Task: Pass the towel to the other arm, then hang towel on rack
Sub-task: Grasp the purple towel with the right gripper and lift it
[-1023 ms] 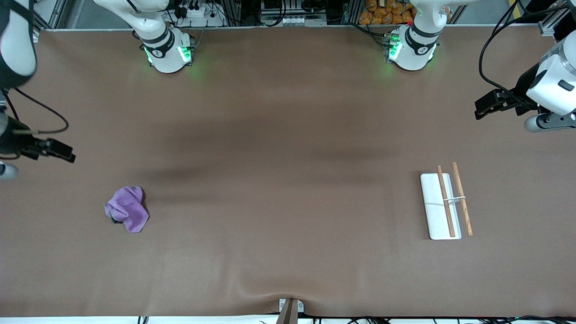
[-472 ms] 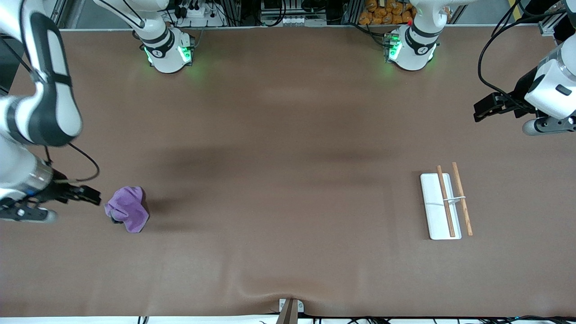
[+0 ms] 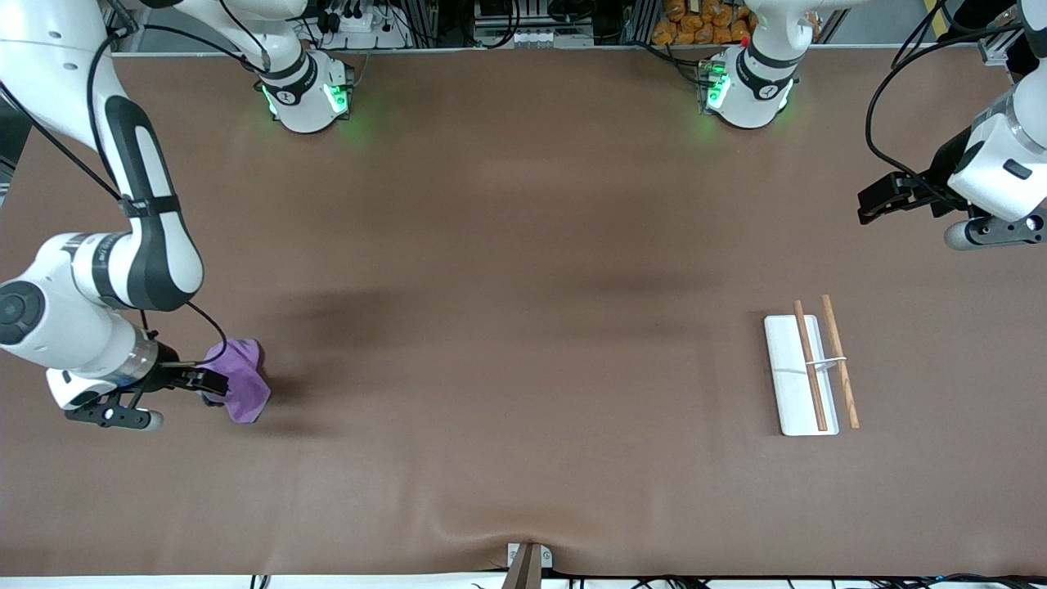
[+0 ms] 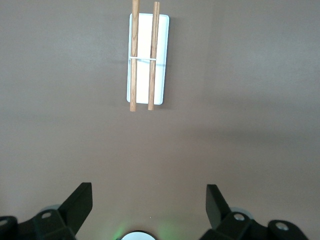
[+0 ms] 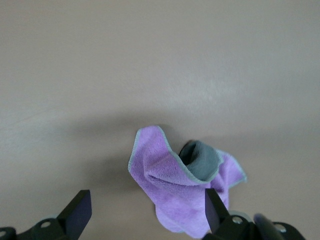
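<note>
Towel: crumpled purple fuzzy cloth [image 3: 241, 384] with a dark grey patch and pale edging lies on the brown table [image 3: 523, 327] toward the right arm's end, well apart from the rack; the right wrist view shows it bunched into folds, grey side turned up at one corner [image 5: 185, 185].
Rack: flat white rectangular base plate with two thin brown wooden rods [image 3: 806, 372] lies toward the left arm's end; both rods are held up above the plate, side by side over it, a thin white crosspiece joining them at mid-length. The left wrist view sees it from above [image 4: 146, 57].
Right gripper: black two-finger gripper [image 3: 208, 382] on the white arm hangs low at the towel's edge, fingers spread wide and released, nothing between them; in the right wrist view one fingertip [image 5: 79, 210] stands clear of the cloth, the other overlaps its edge, and whether it touches cannot be told.
Left gripper: black gripper [image 3: 879, 199] waits above bare table near the left arm's end, fingers [image 4: 80, 200] wide apart and empty.
</note>
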`<state>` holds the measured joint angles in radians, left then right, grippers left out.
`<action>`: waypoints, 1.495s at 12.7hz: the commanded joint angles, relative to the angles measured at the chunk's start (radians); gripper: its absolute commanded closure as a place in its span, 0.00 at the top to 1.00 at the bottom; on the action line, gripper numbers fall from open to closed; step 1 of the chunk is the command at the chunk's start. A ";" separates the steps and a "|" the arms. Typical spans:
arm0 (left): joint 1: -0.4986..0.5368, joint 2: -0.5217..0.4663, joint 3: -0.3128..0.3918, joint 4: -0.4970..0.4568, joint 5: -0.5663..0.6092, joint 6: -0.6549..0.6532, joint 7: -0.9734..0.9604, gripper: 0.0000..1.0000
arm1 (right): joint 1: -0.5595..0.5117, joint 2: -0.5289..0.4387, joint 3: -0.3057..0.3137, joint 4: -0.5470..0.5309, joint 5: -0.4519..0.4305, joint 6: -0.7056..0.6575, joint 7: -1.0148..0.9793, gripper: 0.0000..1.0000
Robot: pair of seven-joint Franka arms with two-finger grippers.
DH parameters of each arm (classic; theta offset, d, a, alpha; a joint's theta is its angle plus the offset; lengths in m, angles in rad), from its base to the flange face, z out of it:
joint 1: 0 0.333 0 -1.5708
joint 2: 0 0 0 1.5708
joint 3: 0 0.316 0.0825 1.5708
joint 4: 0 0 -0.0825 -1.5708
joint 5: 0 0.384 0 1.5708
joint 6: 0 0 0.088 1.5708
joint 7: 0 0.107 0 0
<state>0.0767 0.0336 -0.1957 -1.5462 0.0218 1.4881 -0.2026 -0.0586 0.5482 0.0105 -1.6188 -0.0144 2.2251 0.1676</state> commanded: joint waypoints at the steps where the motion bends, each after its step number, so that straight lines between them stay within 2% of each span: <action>1: 0.003 -0.008 -0.007 -0.008 0.027 0.011 -0.006 1.00 | 0.017 0.039 0.003 0.005 0.013 -0.007 0.168 1.00; 9: 0.002 -0.006 -0.007 -0.023 0.027 0.023 -0.006 1.00 | 0.000 0.099 0.002 -0.016 0.013 0.047 0.199 1.00; 10: 0.002 -0.006 -0.007 -0.025 0.027 0.023 -0.006 1.00 | 0.000 0.101 0.002 -0.015 0.013 0.048 0.196 0.85; 11: 0.002 -0.006 -0.007 -0.025 0.027 0.023 -0.006 1.00 | 0.000 0.104 0.002 -0.013 0.013 0.048 0.194 0.60; 13: 0.002 -0.009 -0.007 -0.034 0.027 0.024 -0.006 1.00 | 0.000 0.104 0.002 -0.012 0.013 0.048 0.193 0.18; 14: 0.003 -0.011 -0.007 -0.034 0.027 0.023 -0.006 1.00 | 0.000 0.104 0.002 -0.010 0.013 0.048 0.193 0.04; 15: 0.003 -0.012 -0.007 -0.037 0.027 0.023 -0.006 1.00 | 0.000 0.104 0.002 -0.010 0.013 0.048 0.194 0.00; 19: 0.003 -0.014 -0.007 -0.037 0.027 0.024 -0.006 1.00 | 0.000 0.096 0.000 -0.004 0.013 0.041 0.193 0.00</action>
<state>0.0771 0.0337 -0.1954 -1.5713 0.0219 1.5008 -0.2026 -0.0529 0.6482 0.0082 -1.6327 -0.0140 2.2670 0.3555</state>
